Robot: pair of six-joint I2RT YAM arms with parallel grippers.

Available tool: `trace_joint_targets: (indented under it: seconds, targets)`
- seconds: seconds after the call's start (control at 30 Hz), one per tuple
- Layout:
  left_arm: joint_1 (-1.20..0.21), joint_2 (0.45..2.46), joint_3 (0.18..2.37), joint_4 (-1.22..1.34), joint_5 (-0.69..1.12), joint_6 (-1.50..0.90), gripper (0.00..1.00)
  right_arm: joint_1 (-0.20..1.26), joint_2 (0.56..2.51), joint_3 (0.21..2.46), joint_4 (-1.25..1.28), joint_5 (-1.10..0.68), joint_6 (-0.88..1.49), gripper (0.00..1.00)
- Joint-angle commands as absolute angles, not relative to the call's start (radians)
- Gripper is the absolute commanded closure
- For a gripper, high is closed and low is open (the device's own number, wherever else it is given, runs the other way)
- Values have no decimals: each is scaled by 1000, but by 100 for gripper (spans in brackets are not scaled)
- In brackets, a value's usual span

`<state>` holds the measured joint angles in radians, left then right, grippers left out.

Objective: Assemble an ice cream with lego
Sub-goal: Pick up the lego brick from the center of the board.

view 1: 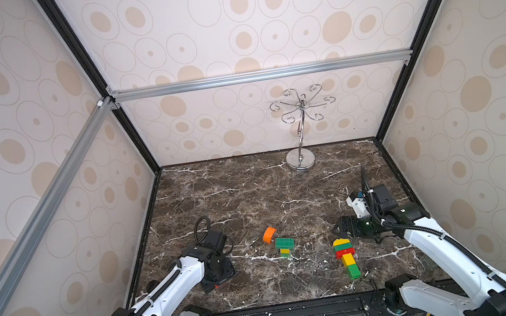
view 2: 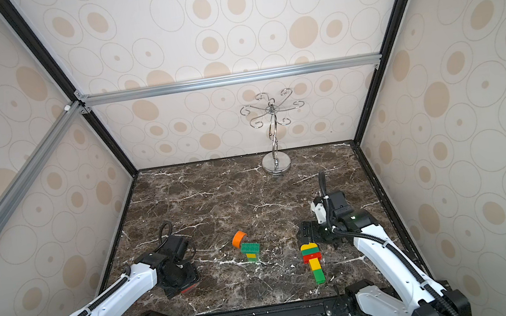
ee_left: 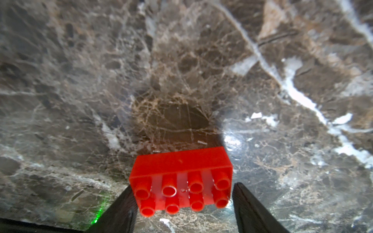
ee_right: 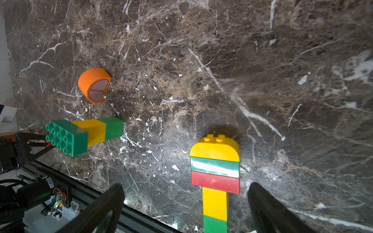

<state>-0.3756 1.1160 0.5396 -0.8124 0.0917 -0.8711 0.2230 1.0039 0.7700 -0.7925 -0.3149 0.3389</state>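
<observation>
One ice cream is lying finished just ahead of the right gripper, whose jaws are standing wide and empty. The second is waiting half-built — a green-yellow-green stack well off to that gripper's side, orange dome loose beside it — while the left gripper is straddling the red brick, jaws spread around it, not visibly clamping.

White shells cover the left arm and right arm, with black joints and ribbed black cables; the right pincer has black wedge fingers.
</observation>
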Motion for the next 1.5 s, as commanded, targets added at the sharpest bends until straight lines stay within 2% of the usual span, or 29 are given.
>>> trace_joint_targets:
  seconds: [0.0, 0.87, 1.13, 1.3, 1.47]
  targets:
    - [-367, 1100, 551, -806, 78, -890, 28, 216, 997, 774, -804, -316, 327, 1]
    - [-379, 1112, 559, -795, 34, -873, 28, 216, 1006, 773, -799, -316, 327, 2]
    - [-401, 1115, 561, -801, 17, -885, 37, 216, 1006, 772, -798, -318, 325, 1]
    - [-421, 1124, 567, -805, -1, -889, 48, 216, 1004, 772, -795, -321, 325, 1]
    - [-459, 1144, 614, -829, -34, -888, 54, 216, 997, 771, -794, -319, 325, 2]
